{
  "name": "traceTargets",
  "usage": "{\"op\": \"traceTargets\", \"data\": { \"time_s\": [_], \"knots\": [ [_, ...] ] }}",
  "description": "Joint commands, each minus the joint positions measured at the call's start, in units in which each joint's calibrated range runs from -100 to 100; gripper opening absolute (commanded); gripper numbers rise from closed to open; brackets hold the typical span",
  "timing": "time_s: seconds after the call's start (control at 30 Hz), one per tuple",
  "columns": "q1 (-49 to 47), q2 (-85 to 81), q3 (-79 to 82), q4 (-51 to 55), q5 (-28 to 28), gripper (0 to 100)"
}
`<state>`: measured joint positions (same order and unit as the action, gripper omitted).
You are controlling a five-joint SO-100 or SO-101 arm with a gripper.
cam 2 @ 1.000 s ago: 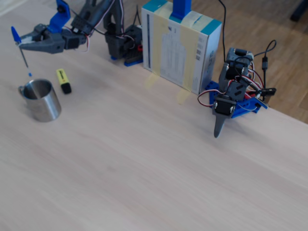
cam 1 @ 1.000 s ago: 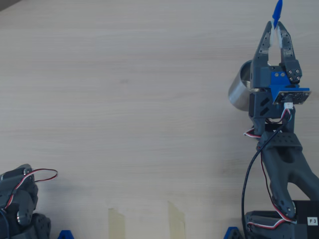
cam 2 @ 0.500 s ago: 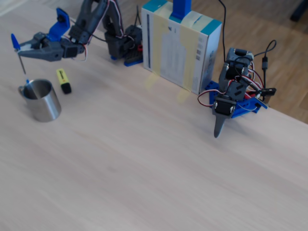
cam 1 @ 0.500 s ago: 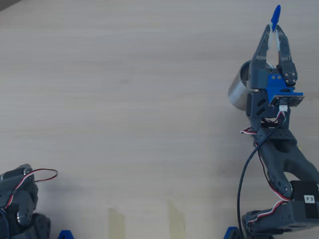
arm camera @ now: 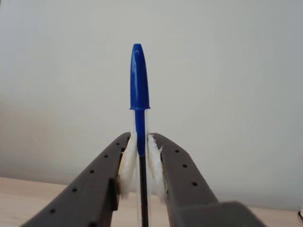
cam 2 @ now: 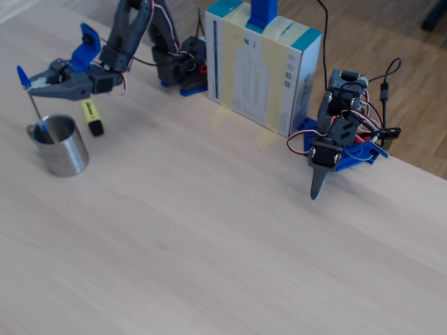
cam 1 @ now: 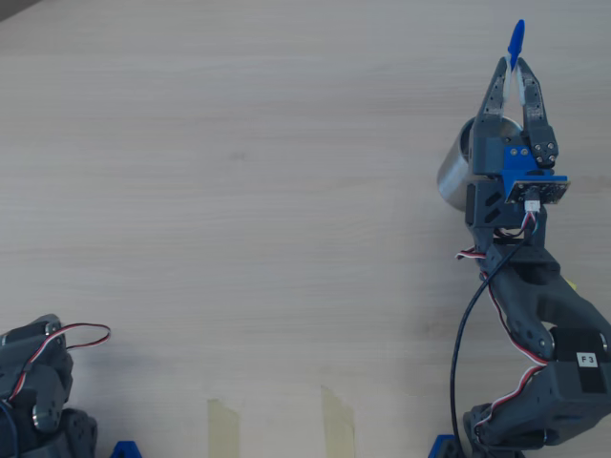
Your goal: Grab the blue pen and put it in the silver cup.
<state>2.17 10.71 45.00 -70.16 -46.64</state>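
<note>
Now my gripper (cam 2: 31, 85), clamped on the pen (cam 2: 32, 102), has sunk lower; the pen's bottom tip sits inside the cup (cam 2: 63, 149) at far left, so letting go comes next.

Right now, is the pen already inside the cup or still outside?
Partly in. In the fixed view the pen's lower tip sits just inside the cup's rim, while the claw grips it upright near the cap.

silver cup (cam 1: 452, 172): partly hidden under arm from above | blue pen (arm camera: 140, 109): lower barrel cropped
</note>
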Motion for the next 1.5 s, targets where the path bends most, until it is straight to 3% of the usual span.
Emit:
{"op": "traceTargets", "data": {
  "time_s": [0.0,0.27,0.77,1.47],
  "knots": [
    [1.4,0.1,-2.1,-0.8,0.3,2],
    [1.5,1.6,-1.9,0.4,1.9,2],
    [2.4,0.8,0.5,14.5,2.1,2],
    [3.8,0.5,2.8,21.5,2.0,3]
  ]
}}
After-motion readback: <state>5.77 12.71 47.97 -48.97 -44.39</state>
